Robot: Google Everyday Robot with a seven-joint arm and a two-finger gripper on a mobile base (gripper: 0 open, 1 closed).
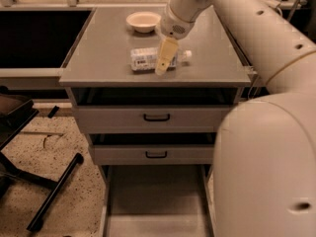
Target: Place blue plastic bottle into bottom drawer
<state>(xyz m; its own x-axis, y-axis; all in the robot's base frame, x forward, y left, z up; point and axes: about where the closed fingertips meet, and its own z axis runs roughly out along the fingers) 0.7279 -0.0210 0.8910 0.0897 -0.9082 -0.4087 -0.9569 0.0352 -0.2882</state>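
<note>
The blue plastic bottle [148, 59] lies on its side on the grey cabinet top [98, 58], white cap pointing right. My gripper [165, 58] hangs over the bottle's right half, its cream fingers [166, 56] pointing down in front of it and covering part of it. The bottom drawer [155, 196] is pulled out wide at the foot of the cabinet, its flat grey floor bare.
A cream bowl [143, 21] sits at the back of the cabinet top. The two upper drawers [156, 116] with black handles stand slightly open. My arm [266, 132] fills the right side. Black chair legs [44, 181] lie on the floor at left.
</note>
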